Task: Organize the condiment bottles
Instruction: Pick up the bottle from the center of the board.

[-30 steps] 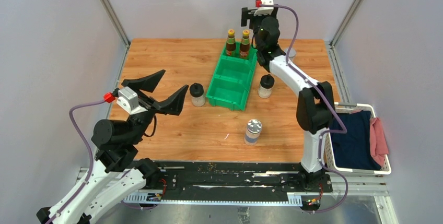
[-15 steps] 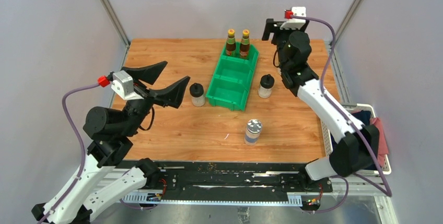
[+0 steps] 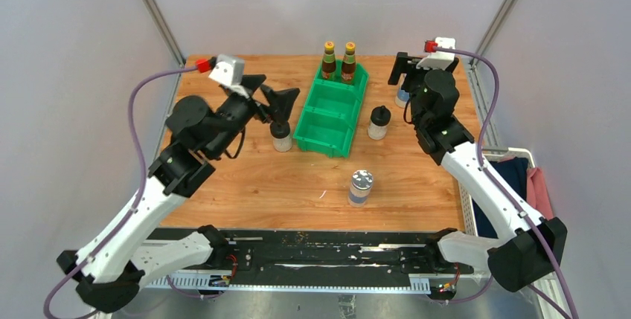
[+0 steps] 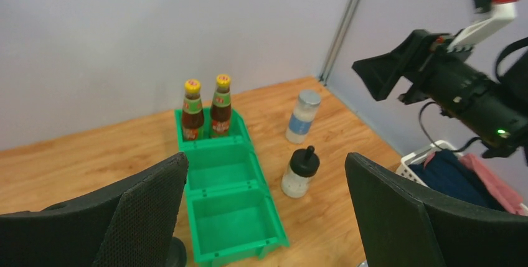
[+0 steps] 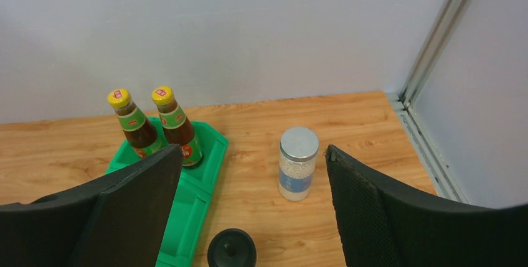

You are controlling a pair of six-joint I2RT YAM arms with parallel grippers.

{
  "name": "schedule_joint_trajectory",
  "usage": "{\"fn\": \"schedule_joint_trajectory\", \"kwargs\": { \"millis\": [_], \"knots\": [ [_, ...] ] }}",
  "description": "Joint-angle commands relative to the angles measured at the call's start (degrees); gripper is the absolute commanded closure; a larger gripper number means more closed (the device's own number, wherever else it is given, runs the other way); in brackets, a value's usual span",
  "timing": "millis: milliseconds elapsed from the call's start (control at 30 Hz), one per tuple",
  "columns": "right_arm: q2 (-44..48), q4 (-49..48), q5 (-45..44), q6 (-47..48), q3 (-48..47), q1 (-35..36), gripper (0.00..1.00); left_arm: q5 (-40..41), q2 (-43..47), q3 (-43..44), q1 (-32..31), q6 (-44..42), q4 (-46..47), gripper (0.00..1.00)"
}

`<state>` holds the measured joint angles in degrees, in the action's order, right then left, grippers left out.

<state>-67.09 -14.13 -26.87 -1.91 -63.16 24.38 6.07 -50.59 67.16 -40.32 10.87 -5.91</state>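
Two brown sauce bottles with yellow caps [image 3: 328, 61] [image 3: 349, 61] stand in the far compartment of the green bin [image 3: 332, 134]. One black-capped shaker [image 3: 280, 135] stands left of the bin, another [image 3: 379, 122] right of it. One silver-lidded jar [image 3: 361, 187] stands near the front. The other jar [image 5: 296, 163] stands at the far right, mostly hidden behind my right gripper [image 3: 405, 73] in the top view. The right gripper is open and empty, above and in front of that jar. My left gripper [image 3: 269, 96] is open and empty, high up, with the left shaker ahead and well below.
A white basket [image 3: 526, 154] with dark blue and pink cloth sits off the table's right edge, behind my right arm. Grey walls and metal frame posts close the far side. The bin's middle and near compartments [image 4: 230, 217] hold nothing.
My left arm has swung forward and right, from the near left toward the left shaker. My right gripper has moved right, from the bin's far end to the far-right jar.
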Motion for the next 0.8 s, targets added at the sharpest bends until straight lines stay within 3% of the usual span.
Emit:
{"fn": "schedule_joint_trajectory", "kwargs": {
  "millis": [0,433,767],
  "knots": [
    [1.7,3.6,-4.4,-1.9,1.9,0.7,0.12,4.9,-6.9,5.1,-0.3,1.8,-5.4,0.00],
    [-0.4,6.2,-14.0,-3.9,4.4,-1.3,0.09,6.8,-24.2,16.7,-0.3,4.6,-11.2,0.00],
    [-4.7,6.5,-14.2,-3.4,0.9,-1.8,0.05,9.5,-36.5,28.7,-0.3,-2.0,-11.6,0.00]
  ]
}}
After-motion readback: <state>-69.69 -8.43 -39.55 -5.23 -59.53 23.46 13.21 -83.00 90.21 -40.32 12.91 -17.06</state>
